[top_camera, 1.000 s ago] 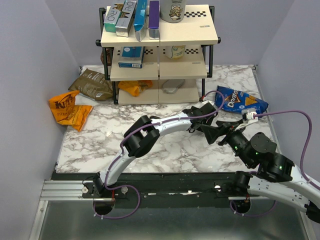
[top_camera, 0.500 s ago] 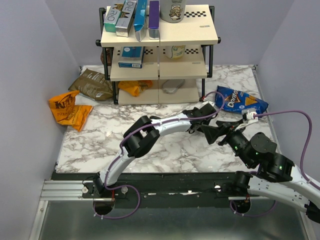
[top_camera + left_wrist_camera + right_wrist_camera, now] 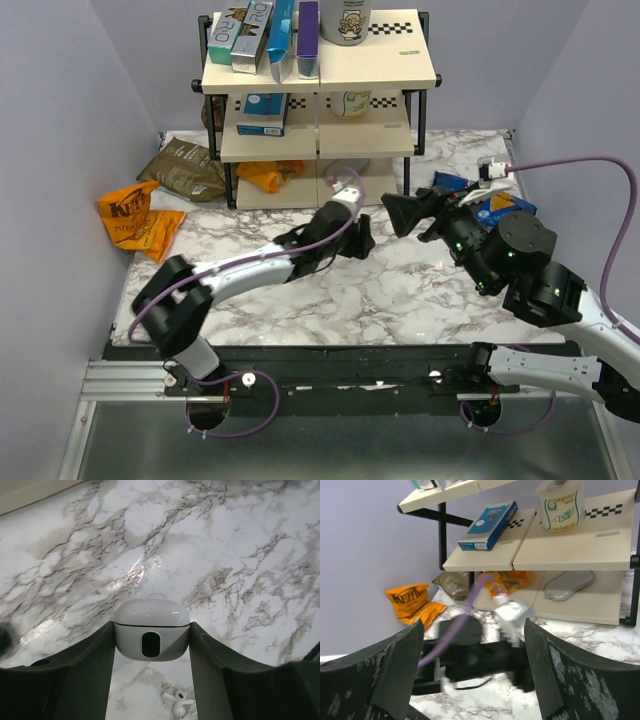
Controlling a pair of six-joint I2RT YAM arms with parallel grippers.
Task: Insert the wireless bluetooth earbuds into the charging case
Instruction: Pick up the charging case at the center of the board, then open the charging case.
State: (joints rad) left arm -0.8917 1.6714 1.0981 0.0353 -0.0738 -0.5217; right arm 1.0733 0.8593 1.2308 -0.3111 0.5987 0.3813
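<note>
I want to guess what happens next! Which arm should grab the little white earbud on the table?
Right. The right hand is open and empty nearby; the left hand grips the smooth white rounded charging case above the small white earbud.

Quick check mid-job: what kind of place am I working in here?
Probably a lab test cell staged like a pantry: pale lavender wall panels enclose a marble-patterned tabletop, with a beige three-tier shelf rack holding boxes at the back and an orange crisp bag lying on the marble.
</note>
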